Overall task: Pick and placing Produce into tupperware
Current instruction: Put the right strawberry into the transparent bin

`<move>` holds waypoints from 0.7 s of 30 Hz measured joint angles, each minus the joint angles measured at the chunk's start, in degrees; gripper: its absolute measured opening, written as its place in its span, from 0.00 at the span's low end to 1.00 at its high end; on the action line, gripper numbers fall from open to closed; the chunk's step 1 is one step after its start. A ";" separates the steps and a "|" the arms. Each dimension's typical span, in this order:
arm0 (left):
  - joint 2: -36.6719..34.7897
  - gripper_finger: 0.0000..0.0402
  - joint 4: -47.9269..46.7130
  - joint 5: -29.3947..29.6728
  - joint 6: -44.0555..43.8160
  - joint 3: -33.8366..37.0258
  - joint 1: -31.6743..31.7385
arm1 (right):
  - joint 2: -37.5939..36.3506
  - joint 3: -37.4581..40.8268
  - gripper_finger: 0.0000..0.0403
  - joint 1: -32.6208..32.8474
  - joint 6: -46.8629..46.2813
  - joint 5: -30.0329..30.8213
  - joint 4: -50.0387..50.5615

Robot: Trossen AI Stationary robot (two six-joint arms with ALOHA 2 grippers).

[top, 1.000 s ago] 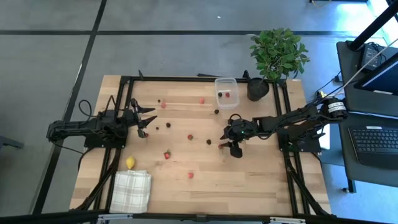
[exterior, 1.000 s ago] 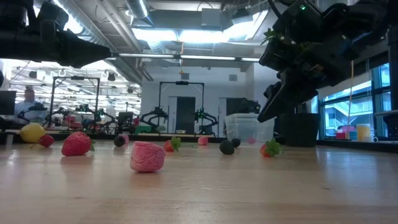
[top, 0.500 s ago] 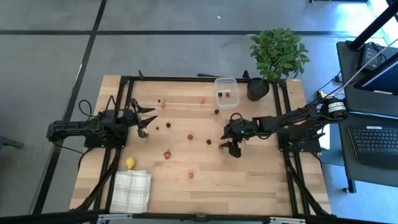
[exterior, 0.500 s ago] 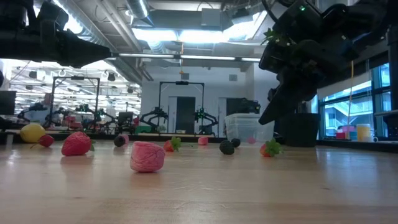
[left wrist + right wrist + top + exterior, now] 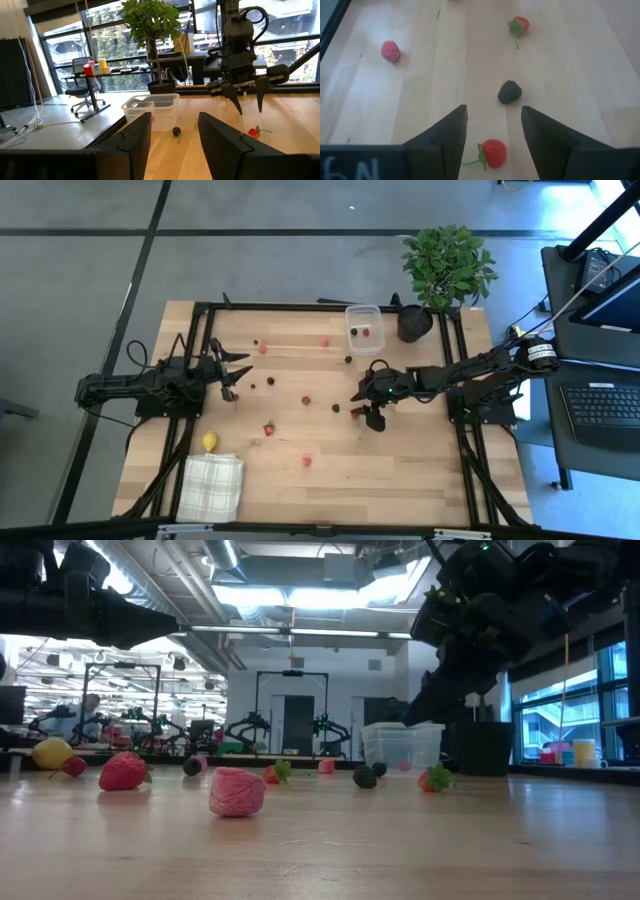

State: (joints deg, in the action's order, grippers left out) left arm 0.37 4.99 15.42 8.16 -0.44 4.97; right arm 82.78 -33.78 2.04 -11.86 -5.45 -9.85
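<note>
The right pincer [image 5: 490,131] hung with jaws apart and empty over a tiny red strawberry [image 5: 493,152] on the wooden worktop [image 5: 420,100]; looked light and roll-prone, so I'd pinch its fat middle

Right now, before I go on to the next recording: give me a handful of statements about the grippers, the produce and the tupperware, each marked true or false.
1. The right gripper is open, with a strawberry on the table between its fingers. True.
2. The tupperware is empty. False: at least two pieces lie in it.
3. The lemon lies beside the checked cloth. True.
4. The left gripper holds a dark berry. False: it is open and holds nothing.
5. The potted plant stands on the left arm's side. False: it stands at the right arm's side, next to the tupperware.
</note>
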 joint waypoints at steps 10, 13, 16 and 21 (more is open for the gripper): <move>0.00 0.39 0.00 0.00 0.00 0.00 0.01 | 0.00 0.00 0.64 0.00 0.13 1.56 0.54; 0.00 0.39 0.00 0.00 0.00 -0.01 0.01 | 0.00 0.00 0.72 0.00 0.17 3.16 0.48; -0.01 0.39 0.00 -0.02 0.00 -0.01 0.02 | 0.00 0.00 0.78 0.00 0.37 3.83 -0.39; 0.01 0.39 0.00 -0.02 0.00 0.00 0.02 | 0.00 0.00 0.81 1.15 0.60 3.84 -0.51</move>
State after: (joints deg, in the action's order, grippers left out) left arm 0.38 4.99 15.40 8.16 -0.44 4.99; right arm 82.78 -33.78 3.19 -11.26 -1.61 -10.36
